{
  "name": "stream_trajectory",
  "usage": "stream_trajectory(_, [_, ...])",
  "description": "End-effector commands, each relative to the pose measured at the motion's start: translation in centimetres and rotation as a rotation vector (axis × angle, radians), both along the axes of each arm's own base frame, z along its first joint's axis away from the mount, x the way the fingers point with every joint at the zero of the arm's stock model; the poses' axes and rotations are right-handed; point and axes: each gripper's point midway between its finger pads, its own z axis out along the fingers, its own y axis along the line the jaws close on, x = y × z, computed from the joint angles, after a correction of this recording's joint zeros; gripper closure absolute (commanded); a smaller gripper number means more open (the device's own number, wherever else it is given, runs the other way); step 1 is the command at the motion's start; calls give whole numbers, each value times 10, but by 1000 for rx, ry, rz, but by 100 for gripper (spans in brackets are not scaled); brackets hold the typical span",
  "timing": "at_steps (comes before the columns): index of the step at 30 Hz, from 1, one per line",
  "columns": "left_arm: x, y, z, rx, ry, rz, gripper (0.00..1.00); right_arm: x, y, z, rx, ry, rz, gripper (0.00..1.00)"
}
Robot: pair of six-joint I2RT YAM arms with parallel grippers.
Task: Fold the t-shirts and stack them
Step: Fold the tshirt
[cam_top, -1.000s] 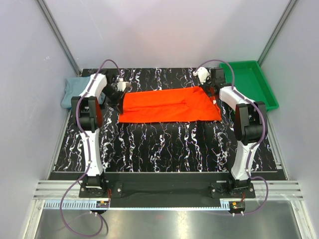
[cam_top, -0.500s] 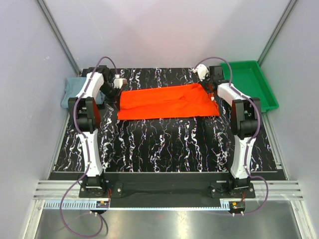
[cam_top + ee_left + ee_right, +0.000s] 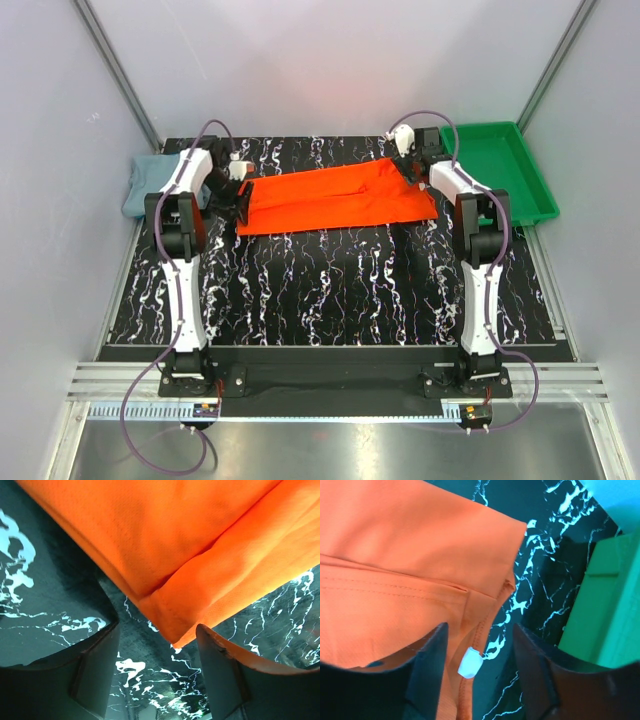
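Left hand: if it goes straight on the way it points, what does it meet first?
The left hand would likely meet the hemmed corner of the orange-red t-shirt first, lying between its open fingers, with the marbled table just beneath; depth is unclear.

Left gripper and right gripper hover, jaws spread wide.

Orange-red t-shirt flat on black marbled table

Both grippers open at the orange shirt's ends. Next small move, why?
The left gripper and right gripper stand open at the ends of the orange-red t-shirt, which lies flat as a long folded strip, so probably close both on the cloth to grip it.
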Motion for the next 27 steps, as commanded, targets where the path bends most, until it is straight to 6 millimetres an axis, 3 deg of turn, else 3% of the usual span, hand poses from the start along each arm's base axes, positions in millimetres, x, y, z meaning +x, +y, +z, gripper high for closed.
stream_trajectory(1, [25, -6, 51, -1, -170, -15, 32, 13, -6, 62, 38, -131, -73, 34])
stream_trajectory(3, [27, -4, 64, 10, -204, -8, 32, 7, -6, 81, 67, -155, -91, 31])
stream_trajectory(4, [27, -12, 78, 25, -241, -26, 32, 4, -3, 88, 84, -162, -85, 31])
stream_trajectory(5, [26, -14, 85, 27, -257, -29, 23, -3, -2, 87, 98, -146, -81, 31])
stream_trajectory(6, [23, -16, 88, 23, -258, -31, 3, -7, 2, 91, 128, -145, -84, 31])
stream_trajectory(7, [22, -21, 98, 2, -282, -26, 1, -14, 7, 103, 164, -149, -69, 31])
stream_trajectory(8, [19, -29, 99, -23, -280, -38, 1, -21, 13, 100, 194, -124, -52, 31])
stream_trajectory(11, [12, -49, 91, -78, -238, -70, 1, -33, 34, 101, 326, -54, -29, 32])
stream_trajectory(12, [15, -53, 88, -75, -235, -71, 1, -35, 40, 99, 384, -23, -54, 31])
stream_trajectory(13, [16, -57, 77, -83, -210, -70, 1, -41, 47, 81, 422, 57, -54, 32])
stream_trajectory(14, [17, -59, 72, -84, -203, -73, 1, -39, 55, 85, 455, 72, -48, 33])
stream_trajectory(16, [19, -66, 63, -99, -183, -82, 2, -45, 66, 68, 520, 162, -55, 34])
stream_trajectory(18, [17, -72, 60, -114, -175, -97, 2, -45, 72, 66, 552, 185, -54, 35])
stream_trajectory(27, [27, -76, 34, -110, -148, -105, 4, -47, 77, 12, 560, 324, -77, 37])
